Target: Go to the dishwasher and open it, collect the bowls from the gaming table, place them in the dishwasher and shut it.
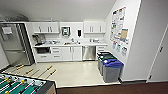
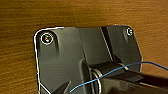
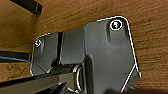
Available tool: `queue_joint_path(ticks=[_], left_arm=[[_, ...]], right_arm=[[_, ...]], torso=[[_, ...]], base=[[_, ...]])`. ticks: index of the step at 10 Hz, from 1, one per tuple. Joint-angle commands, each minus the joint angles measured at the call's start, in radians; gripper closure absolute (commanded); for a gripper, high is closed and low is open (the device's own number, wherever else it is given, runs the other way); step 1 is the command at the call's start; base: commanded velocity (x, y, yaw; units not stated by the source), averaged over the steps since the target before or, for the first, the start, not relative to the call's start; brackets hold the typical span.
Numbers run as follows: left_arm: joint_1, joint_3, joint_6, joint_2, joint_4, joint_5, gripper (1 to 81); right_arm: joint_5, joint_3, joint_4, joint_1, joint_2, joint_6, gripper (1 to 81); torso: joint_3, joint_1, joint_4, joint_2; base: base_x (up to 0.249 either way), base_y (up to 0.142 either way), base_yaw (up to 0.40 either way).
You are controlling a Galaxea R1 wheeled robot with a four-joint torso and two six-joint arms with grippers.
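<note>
Dishwasher (image 1: 89, 52): stainless-steel front, closed, set under the white counter (image 1: 70, 45) in the far kitchenette, seen in the head view.
Left of dishwasher: white cabinet doors and drawers (image 1: 66, 53), then a tall steel refrigerator (image 1: 14, 43) at the far end of the counter.
Right of dishwasher: a row of bins (image 1: 110, 66) against the wall, the nearest with a blue lid, nearer the camera than the dishwasher.
Above dishwasher: white wall cabinets (image 1: 94, 27).
Well before dishwasher: pale floor (image 1: 72, 72), then a green-field football table (image 1: 22, 86) at the near corner.
Wrist views: brown wood-grain floor (image 2: 75, 15) beneath each arm's dark plate, which the head view shows as a dark strip at its lower edge; a thin blue cable (image 2: 120, 70) crosses the left wrist view.
Jaws: cannot tell for either arm whether they are apart or together.
</note>
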Motion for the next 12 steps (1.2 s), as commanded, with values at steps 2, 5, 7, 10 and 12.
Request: queue_joint_path(ticks=[2, 5, 7, 10, 12], left_arm=[[-0.065, 0.009, 0.001, -0.014, -0.012, 0.058, 1.0], [-0.067, 0.008, 0.001, -0.014, -0.012, 0.056, 1.0], [-0.065, 0.008, 0.001, -0.013, -0.012, 0.056, 1.0], [-0.065, 0.008, 0.001, -0.016, -0.012, 0.056, 1.0], [-0.065, 0.008, 0.001, -0.017, -0.012, 0.056, 1.0]], right_arm=[[-0.049, 0.01, -0.01, 0.049, -0.018, -0.002, 1.0], [-0.048, 0.007, -0.011, 0.049, -0.018, -0.004, 1.0], [-0.049, 0.007, -0.011, 0.049, -0.02, -0.004, 1.0], [-0.049, 0.01, -0.011, 0.049, -0.02, -0.004, 1.0], [-0.049, 0.009, -0.011, 0.049, -0.023, -0.004, 1.0]], torso=[[0.0, 0.0, 0.0, 0.0], [0.0, 0.0, 0.0, 0.0], [0.0, 0.0, 0.0, 0.0], [0.0, 0.0, 0.0, 0.0], [0.0, 0.0, 0.0, 0.0]], base=[[0.12, 0.0, 0.0], [0.122, 0.0, 0.0], [0.122, 0.0, 0.0], [0.13, 0.0, 0.0], [0.132, 0.0, 0.0]])
